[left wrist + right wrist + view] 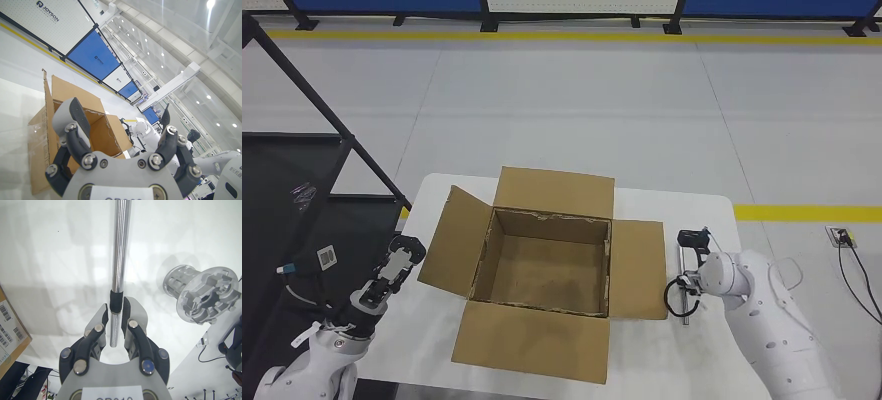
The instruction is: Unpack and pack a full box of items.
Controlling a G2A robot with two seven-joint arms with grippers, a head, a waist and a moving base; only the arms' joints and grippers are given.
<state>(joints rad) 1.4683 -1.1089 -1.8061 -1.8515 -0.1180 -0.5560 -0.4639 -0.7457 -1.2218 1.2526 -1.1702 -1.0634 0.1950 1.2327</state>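
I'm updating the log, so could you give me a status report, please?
Left gripper open, beside the box. Right gripper astride the steel rod on the table. Box flaps open. Metal hub near the rod, not touching.

Open box [547, 275] between splayed flaps [534, 340]

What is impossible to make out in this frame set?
1. Metal rod: its far end is cut off by the edge of the right wrist view.
2. Cardboard box: in the left wrist view its floor is hidden by its own walls and the open left gripper.
3. Barcode labels: cut off by the edge of the right wrist view.
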